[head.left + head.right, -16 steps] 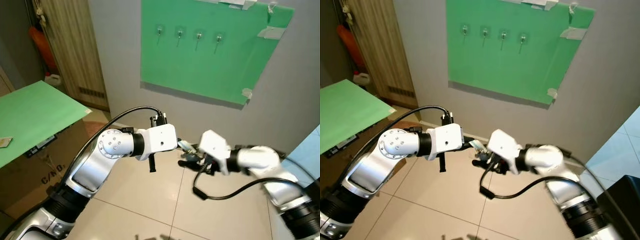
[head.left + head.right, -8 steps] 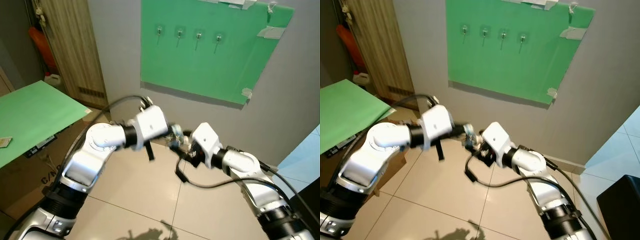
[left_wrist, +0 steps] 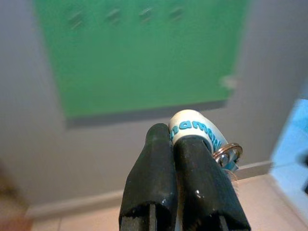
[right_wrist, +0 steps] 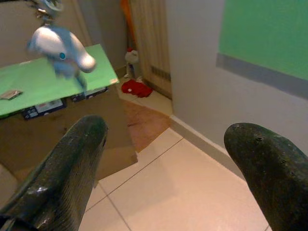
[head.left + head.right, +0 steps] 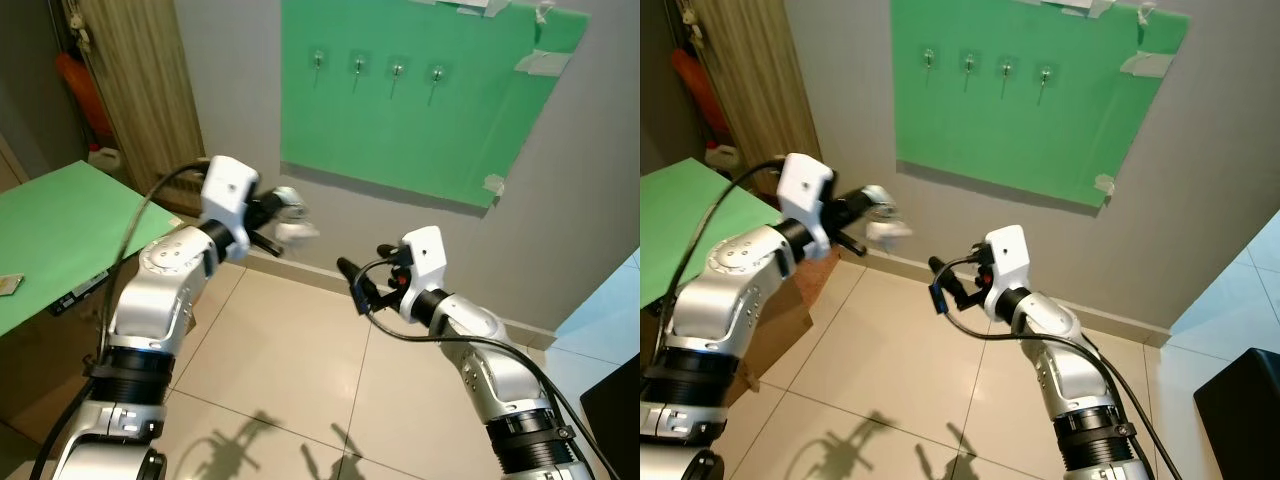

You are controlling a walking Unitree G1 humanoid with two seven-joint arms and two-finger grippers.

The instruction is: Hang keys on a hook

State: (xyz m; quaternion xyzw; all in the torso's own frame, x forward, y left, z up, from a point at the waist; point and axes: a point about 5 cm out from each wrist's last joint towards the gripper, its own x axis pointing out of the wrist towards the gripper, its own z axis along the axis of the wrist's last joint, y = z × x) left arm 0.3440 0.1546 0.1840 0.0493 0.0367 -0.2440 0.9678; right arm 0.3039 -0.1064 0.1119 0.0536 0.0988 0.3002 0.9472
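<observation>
The keys (image 5: 291,207), a metal ring with a white tag lettered in blue (image 3: 193,129), are raised in front of the grey wall, below and left of the hooks. My left gripper (image 5: 270,210) is shut on them, its two black fingers (image 3: 159,159) pressed together. Several small metal hooks (image 5: 397,70) run in a row along the top of the green board (image 5: 420,130) on the wall. My right gripper (image 5: 352,283) stands open lower and to the right, apart from the keys, its fingers (image 4: 72,159) spread wide with nothing between them.
A green-topped table (image 5: 60,225) stands at the left over a cardboard box (image 5: 60,345). A wooden door (image 5: 140,90) and a white jug (image 5: 105,158) are at the back left. A black object (image 5: 615,400) sits at the lower right. Tiled floor lies below.
Both grippers were together at the keys in the middle. Now my left gripper has carried the keys up and left, and my right gripper has let go, opened and drawn apart.
</observation>
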